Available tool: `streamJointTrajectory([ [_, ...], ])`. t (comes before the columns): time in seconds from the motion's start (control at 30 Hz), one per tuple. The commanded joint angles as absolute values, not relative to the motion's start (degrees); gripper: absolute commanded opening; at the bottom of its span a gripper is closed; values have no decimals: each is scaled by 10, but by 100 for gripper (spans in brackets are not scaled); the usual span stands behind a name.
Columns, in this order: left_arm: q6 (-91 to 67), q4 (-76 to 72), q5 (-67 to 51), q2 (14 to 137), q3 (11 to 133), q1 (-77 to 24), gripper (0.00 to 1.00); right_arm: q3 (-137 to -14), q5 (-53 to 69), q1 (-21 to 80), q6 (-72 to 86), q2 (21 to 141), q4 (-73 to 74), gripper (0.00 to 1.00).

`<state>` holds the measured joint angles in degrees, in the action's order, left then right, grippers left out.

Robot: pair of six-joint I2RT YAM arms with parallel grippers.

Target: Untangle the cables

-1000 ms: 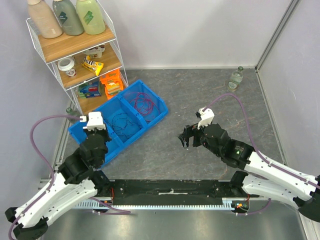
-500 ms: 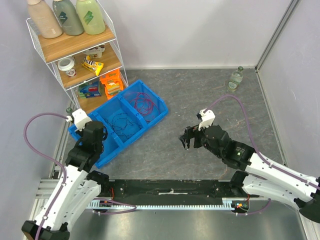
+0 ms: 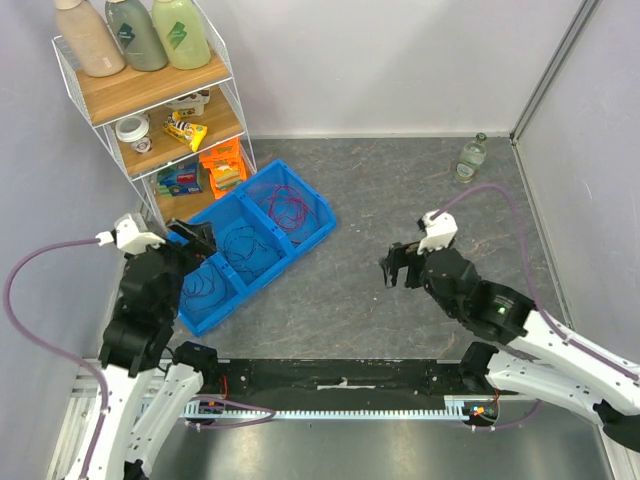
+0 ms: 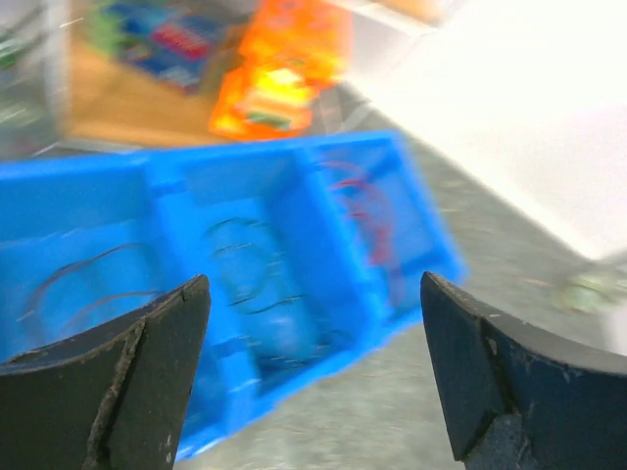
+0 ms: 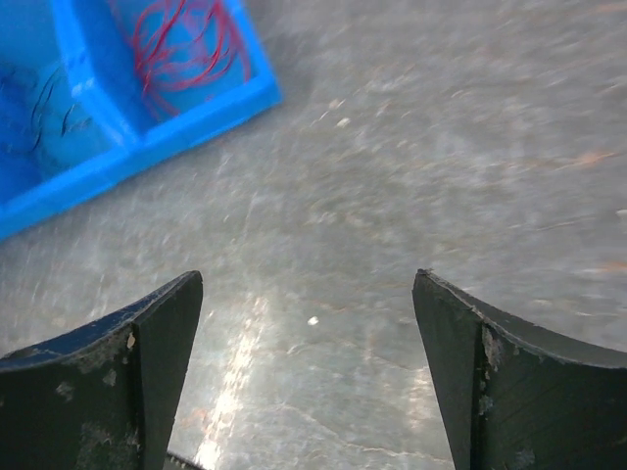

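The left gripper [image 3: 198, 238] is wide open and empty by the blue bin [image 3: 272, 274], where the cables [image 3: 288, 205] lie in three boxes, looking thin, light and floppy, so pinching one loose loop seems best, and the right gripper [image 3: 397, 268] is wide open too.

Grey stone-patterned surface [image 3: 400, 190] is filling the cell, catching a soft pale glare near the front. Plain white back wall [image 3: 380, 60] is closing the far side. Pale lilac left wall [image 3: 30, 160] and right wall [image 3: 600, 160] are flanking it, with a metal corner post [image 3: 548, 70] running up at far right. White wire shelf rack [image 3: 150, 92] with wooden boards is sitting in the far-left corner, carrying three bottles [image 3: 132, 35] on top and a jar [image 3: 133, 130] and orange packets [image 3: 222, 165] lower down. Small glass bottle [image 3: 472, 157] is standing upright in the far-right corner. Ribbed metal rail [image 3: 340, 412] is running along the near edge. Light is falling evenly.
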<state>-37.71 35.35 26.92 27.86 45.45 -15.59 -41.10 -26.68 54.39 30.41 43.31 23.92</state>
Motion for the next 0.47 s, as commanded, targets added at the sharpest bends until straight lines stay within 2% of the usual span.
streamJointTrajectory([
  [0.0,-295,194,14,235,509,-154,94,-524,-454,546,304,392,328,97],
  [0.1,-290,90,-173,249,548,-154,95,-569,-538,546,284,355,359,98],
  [0.2,-308,2,-306,273,586,-156,93,-598,-556,546,245,303,347,98],
  [0.3,-324,-76,-376,285,606,-156,92,-595,-527,546,191,247,296,98],
  [0.43,-330,-114,-404,287,619,-156,92,-588,-499,546,154,183,246,98],
])
